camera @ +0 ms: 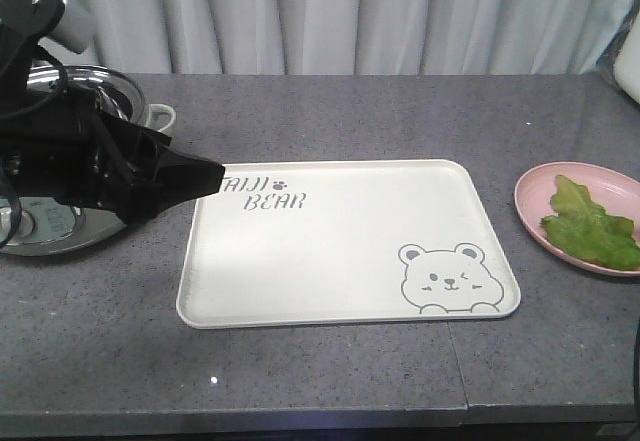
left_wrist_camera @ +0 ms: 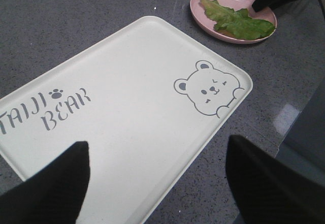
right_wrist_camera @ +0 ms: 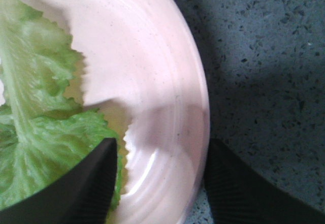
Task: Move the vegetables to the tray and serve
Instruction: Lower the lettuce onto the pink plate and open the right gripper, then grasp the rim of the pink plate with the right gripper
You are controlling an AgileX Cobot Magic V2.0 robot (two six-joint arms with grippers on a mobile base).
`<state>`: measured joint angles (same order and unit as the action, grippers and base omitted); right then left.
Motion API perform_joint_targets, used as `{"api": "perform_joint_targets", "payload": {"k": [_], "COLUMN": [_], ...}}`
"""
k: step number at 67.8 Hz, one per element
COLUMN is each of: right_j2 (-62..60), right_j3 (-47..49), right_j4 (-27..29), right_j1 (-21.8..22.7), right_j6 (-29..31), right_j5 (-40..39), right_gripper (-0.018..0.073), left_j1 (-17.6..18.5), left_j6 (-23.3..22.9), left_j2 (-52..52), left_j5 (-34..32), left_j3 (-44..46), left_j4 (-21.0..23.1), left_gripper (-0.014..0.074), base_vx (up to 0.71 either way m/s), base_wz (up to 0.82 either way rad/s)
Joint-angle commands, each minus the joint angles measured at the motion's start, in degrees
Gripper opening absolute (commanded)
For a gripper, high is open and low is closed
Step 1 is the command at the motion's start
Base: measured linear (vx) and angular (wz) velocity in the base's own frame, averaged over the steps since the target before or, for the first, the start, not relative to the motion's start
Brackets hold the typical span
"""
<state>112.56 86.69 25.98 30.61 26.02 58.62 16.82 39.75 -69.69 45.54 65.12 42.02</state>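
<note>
- Pink round plate [right_wrist_camera: 152, 56]: directly beneath the right pincer [right_wrist_camera: 162, 142], its rim lying between the two fingertips.
- Grey speckled countertop [camera: 330, 111]: spread under both pincers.
- Steel-lidded cooker [camera: 90, 86]: behind the left pincer [left_wrist_camera: 157, 142], partly hidden.
- Pale pleated curtain [camera: 350, 11]: hangs beyond the counter's far edge.
</note>
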Motion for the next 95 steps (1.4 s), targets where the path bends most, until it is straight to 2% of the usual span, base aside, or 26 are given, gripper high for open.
{"api": "perform_joint_targets", "payload": {"k": [1, 12, 28, 46, 63, 80, 95], "right_j2": [-2.7, -1.9, -1.4, -1.4, -3.1, -8.2, -11.6], "right_j3": [1.8, 1.8, 1.8, 1.8, 2.3, 2.3, 2.3], "right_j4": [1.6, 1.4, 1.0, -0.2, 0.3, 3.3, 9.3], "right_j1": [0.2, 0.2, 0.2, 0.2, 0.2, 0.2, 0.2], "right_j6": [0.8, 0.8, 0.8, 0.6, -0.1, -0.2, 1.3], "right_j5": [-0.9, -0.8, -0.6, -0.7, 0.0, 0.7, 2.6], "right_gripper": [0.0306, 0.0221, 0.0145, -0.0014, -0.0008, -0.0006, -0.0005], "left_j1": [0.2, 0.2, 0.2, 0.2, 0.2, 0.2, 0.2], "left_j6": [-0.1, -0.1, -0.1, -0.2, -0.2, -0.2, -0.2], "left_j2": [1.5, 1.5, 1.5, 1.5, 1.5, 1.5, 1.5], "left_j5": [-2.1, -2.1, -2.1, -2.1, -2.1, -2.1, -2.1], "left_j3": [1.5, 1.5, 1.5, 1.5, 1.5, 1.5, 1.5], "left_j4": [2.4, 2.4, 2.4, 2.4, 2.4, 2.4, 2.4], "left_gripper": [0.0534, 0.0534, 0.0534, 0.0534, 0.0534, 0.0534, 0.0534], "base_vx": [0.0, 0.0, 0.0, 0.0, 0.0, 0.0, 0.0], "base_wz": [0.0, 0.0, 0.0, 0.0, 0.0, 0.0, 0.0]}}
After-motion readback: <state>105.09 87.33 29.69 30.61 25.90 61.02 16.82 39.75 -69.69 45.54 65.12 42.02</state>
